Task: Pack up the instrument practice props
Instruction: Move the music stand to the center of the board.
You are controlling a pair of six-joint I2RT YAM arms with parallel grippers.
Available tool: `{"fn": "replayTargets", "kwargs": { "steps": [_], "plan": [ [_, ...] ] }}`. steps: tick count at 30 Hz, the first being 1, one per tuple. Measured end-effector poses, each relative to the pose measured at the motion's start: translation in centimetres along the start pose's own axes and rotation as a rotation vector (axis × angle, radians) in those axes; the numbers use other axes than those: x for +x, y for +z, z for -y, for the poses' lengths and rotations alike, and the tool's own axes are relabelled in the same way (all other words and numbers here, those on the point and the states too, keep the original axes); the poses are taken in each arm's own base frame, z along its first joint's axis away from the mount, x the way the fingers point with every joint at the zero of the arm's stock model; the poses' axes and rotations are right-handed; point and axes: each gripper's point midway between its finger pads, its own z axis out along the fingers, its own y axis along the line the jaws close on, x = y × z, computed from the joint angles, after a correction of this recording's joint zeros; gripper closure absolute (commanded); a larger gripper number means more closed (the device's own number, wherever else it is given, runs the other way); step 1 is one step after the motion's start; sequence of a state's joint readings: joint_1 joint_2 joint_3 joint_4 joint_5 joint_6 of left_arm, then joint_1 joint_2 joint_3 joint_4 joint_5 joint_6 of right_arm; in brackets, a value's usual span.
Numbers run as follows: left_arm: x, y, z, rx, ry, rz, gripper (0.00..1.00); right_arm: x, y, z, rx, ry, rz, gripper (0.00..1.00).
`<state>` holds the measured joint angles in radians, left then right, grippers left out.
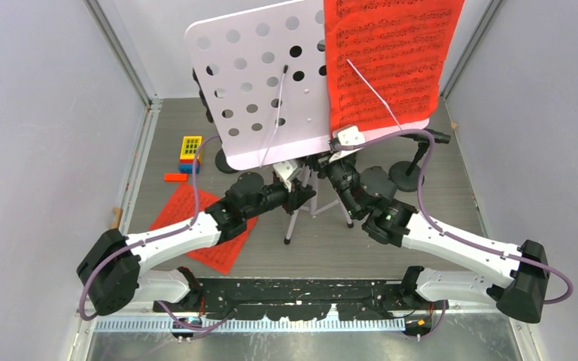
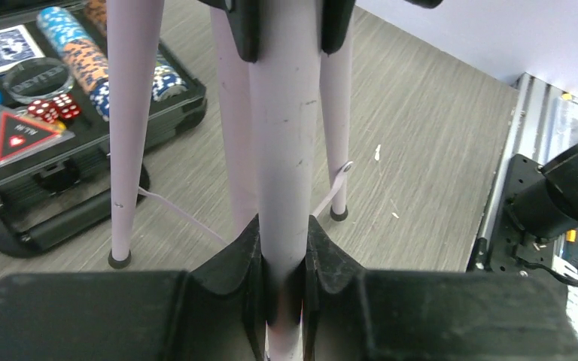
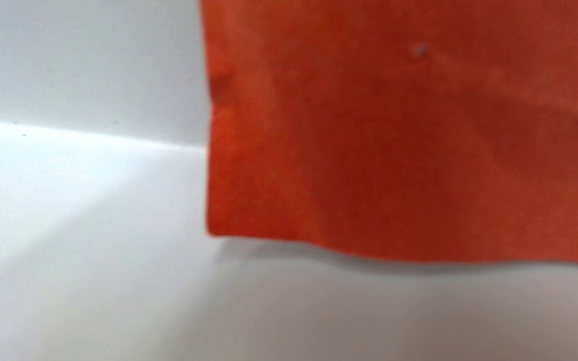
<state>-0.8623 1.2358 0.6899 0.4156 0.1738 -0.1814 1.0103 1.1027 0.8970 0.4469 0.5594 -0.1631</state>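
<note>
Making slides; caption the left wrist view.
Left gripper closed on the music stand's white pole, tripod legs and poker-chip case beyond.

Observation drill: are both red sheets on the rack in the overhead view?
No, one red sheet sits on the rack; the other sheet lies on the table.

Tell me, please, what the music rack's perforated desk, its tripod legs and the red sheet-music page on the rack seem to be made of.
Music rack desk: probably painted sheet metal, possibly plastic; thin, rigid, matte white, punched round holes.
Tripod legs: metal tubing by the look; matte white, faintly scuffed, black end caps.
Red sheet-music page: paper; thin, matte, printed staves, wavy bottom edge.
</note>
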Motion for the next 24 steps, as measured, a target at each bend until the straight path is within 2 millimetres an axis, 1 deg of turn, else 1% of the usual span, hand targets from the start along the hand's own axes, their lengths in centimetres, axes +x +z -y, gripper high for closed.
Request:
{"fn": "replayTargets", "kwargs": {
  "steps": [2, 10, 18, 21, 24],
  "plan": [
    [0.1, 0.4, 0.7, 0.023, 0.003, -0.004, 0.95, -0.3, -0.5, 0.5, 0.005, -0.016, 0.000, 1.00],
    [1.0, 2.1, 3.4, 0.088, 0.011, -0.026, 0.99, -0.9, -2.6, 2.6, 0.040, -0.089, -0.004, 1.00],
    [1.8, 4.8, 5.8, 0.142, 0.023, -0.066, 1.00, -1.5, -5.8, 6.4, 0.135, -0.116, 0.008, 1.00],
    [2.3, 5.4, 6.7, 0.164, 0.027, -0.089, 1.00, -1.8, -7.2, 7.7, 0.160, -0.107, 0.015, 1.00],
    [2.6, 5.6, 7.3, 0.179, 0.034, -0.105, 1.00, -2.0, -8.1, 8.5, 0.176, -0.106, 0.012, 1.00]
  ]
}}
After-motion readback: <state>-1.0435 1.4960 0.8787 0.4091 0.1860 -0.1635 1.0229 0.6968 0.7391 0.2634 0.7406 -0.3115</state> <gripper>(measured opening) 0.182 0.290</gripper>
